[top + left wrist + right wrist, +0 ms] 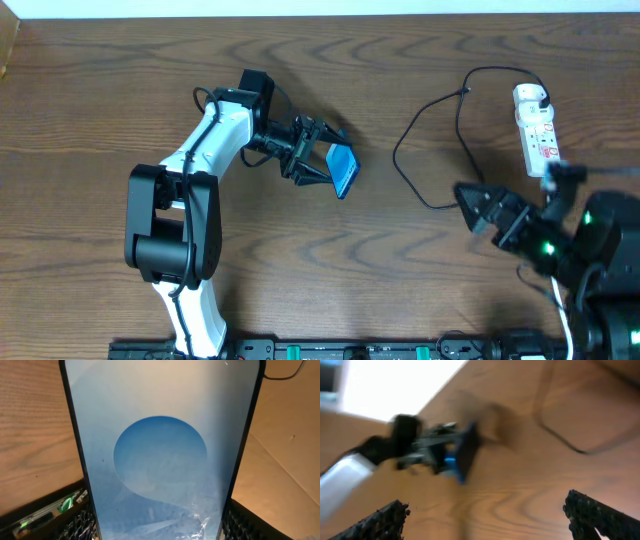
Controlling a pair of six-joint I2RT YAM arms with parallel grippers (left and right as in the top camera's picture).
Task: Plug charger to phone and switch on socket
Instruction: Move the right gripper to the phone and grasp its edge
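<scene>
My left gripper (322,160) is shut on the phone (343,170), holding it tilted on edge above the table middle; its blue screen fills the left wrist view (160,455) between my fingers. The thin black charger cable (425,150) loops on the table right of the phone and runs up to the white adapter (541,100) plugged in the white socket strip (536,130) at the far right. My right gripper (480,212) is open and empty, low right, near the cable loop. The right wrist view is blurred and shows the phone (462,455) and cable (570,445).
The thick white cord (558,300) runs beside my right arm. The table's far edge meets a white wall at the top. A cardboard-coloured corner (6,45) sits at the top left.
</scene>
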